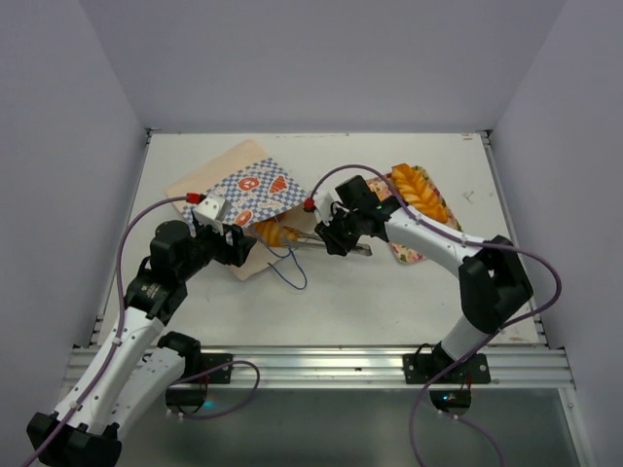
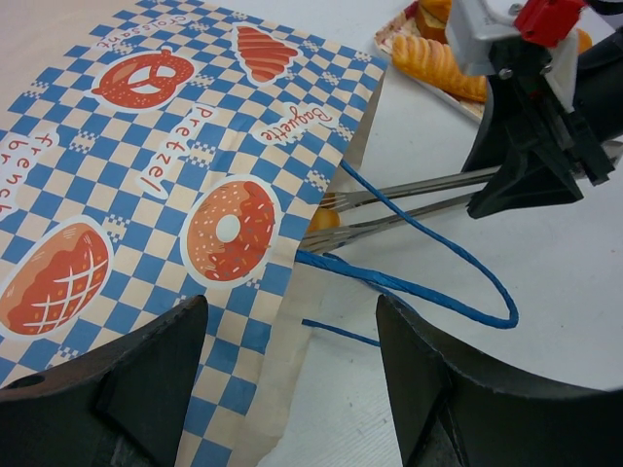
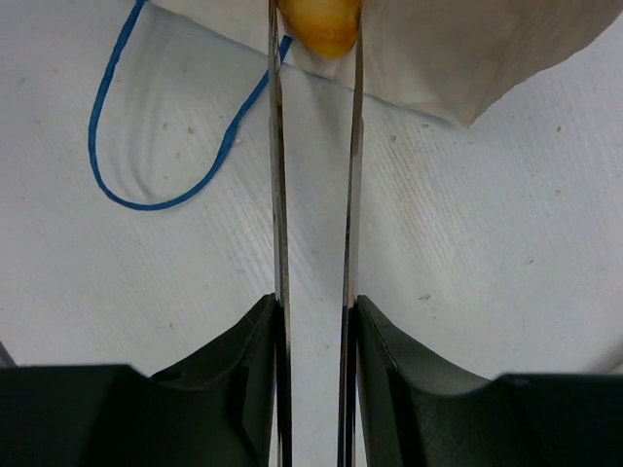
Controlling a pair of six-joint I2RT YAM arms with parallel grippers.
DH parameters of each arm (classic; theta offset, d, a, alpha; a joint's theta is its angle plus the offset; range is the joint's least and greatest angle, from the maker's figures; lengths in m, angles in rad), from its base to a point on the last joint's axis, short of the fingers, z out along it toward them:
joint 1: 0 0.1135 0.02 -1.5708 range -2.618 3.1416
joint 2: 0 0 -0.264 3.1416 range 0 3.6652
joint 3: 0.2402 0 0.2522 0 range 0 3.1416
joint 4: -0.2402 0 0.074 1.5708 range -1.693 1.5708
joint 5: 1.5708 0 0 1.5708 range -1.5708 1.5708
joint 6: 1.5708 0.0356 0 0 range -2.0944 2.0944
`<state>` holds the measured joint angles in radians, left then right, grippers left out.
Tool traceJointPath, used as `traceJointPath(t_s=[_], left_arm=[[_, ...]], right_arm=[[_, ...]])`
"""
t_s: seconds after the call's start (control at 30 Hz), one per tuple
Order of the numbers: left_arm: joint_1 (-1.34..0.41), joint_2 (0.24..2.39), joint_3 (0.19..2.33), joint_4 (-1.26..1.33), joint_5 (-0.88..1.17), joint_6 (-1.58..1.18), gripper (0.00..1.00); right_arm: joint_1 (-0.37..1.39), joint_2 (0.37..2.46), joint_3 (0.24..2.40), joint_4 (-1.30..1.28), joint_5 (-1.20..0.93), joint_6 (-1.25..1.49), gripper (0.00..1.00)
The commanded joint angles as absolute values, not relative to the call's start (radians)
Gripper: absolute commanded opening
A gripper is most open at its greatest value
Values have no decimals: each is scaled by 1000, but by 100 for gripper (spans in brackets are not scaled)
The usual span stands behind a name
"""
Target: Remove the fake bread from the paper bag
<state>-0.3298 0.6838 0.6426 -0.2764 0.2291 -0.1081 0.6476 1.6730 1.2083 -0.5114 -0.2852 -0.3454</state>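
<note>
The paper bag [image 1: 243, 190] lies flat on the table, its blue-checkered side up and its mouth facing right. My right gripper [image 1: 336, 236] is shut on a pair of metal tongs [image 3: 277, 195]. The tong tips pinch a golden piece of fake bread [image 3: 319, 24] at the bag's mouth [image 3: 458, 49]. Part of that bread stays hidden inside the bag [image 2: 175, 175]; much of it [image 2: 326, 219] shows from above. My left gripper [image 2: 292, 389] hangs open over the bag's lower edge, holding nothing.
A pink floral tray [image 1: 407, 255] at the right holds other golden breads [image 1: 419, 195]. The bag's blue cord handles [image 2: 428, 282] loop loosely on the table beside the mouth, one passing over the tongs. White walls enclose the table on three sides.
</note>
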Motion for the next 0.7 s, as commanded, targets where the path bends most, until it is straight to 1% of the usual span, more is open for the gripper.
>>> traceJointPath(t_s=[0.0,0.07,0.4,0.5,0.67], left_arm=[[-334,673,643,-238,238,-78,74],[-334,673,647,-238,238,-74,74],[-334,667,661,-238,242,-58,75],[-334,663,667,-239,244,-57,75],[-334,647,678,-241,241,-52,76]], right_arm=[[644,1554,1193,-506,-350,-377,1],[643,1519,1180,-514,-360,-390,0],[609,1359,1106,-630,-400,-494,0],[575,1301,1089,-684,-403,-531,0],[444,1178,1066,-793,-445,-636,0]])
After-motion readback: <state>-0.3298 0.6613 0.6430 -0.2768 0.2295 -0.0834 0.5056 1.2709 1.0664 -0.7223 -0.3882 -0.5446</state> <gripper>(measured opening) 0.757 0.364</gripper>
